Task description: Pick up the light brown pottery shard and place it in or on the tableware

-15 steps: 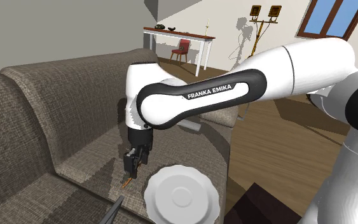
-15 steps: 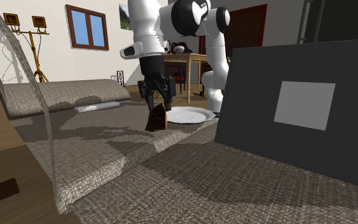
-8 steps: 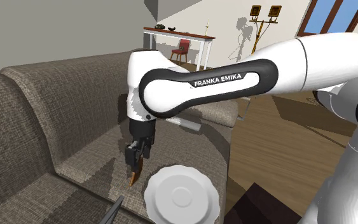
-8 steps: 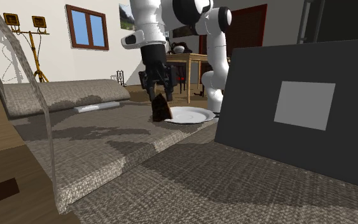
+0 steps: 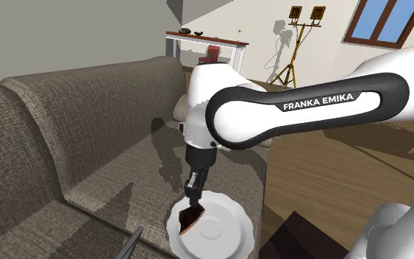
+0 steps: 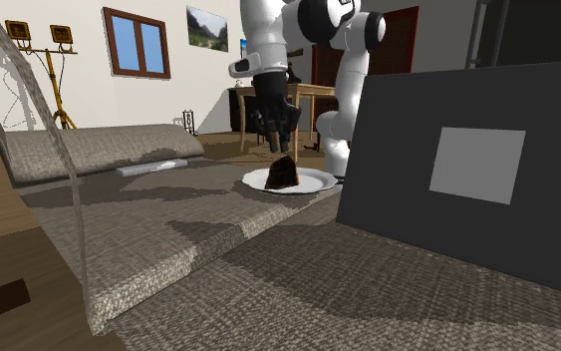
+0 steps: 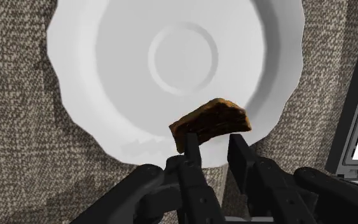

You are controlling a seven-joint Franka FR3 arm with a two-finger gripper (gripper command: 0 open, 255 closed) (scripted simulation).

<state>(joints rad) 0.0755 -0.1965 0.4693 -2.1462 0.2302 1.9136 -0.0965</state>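
In the shoulder view's lower middle, a plate (image 5: 223, 229) lay on the sofa (image 5: 73, 147) seat, near its right edge. On the plate's left part lay the shard (image 5: 190, 218) — free of the tips of the gripper (image 5: 193, 201), directly above. A table (image 5: 205, 38) stood far behind, upper middle.

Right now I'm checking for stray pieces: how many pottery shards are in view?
1. The brown shard lies free of the gripper, on the white plate on the sofa seat. Others might be hidden behind the arm.
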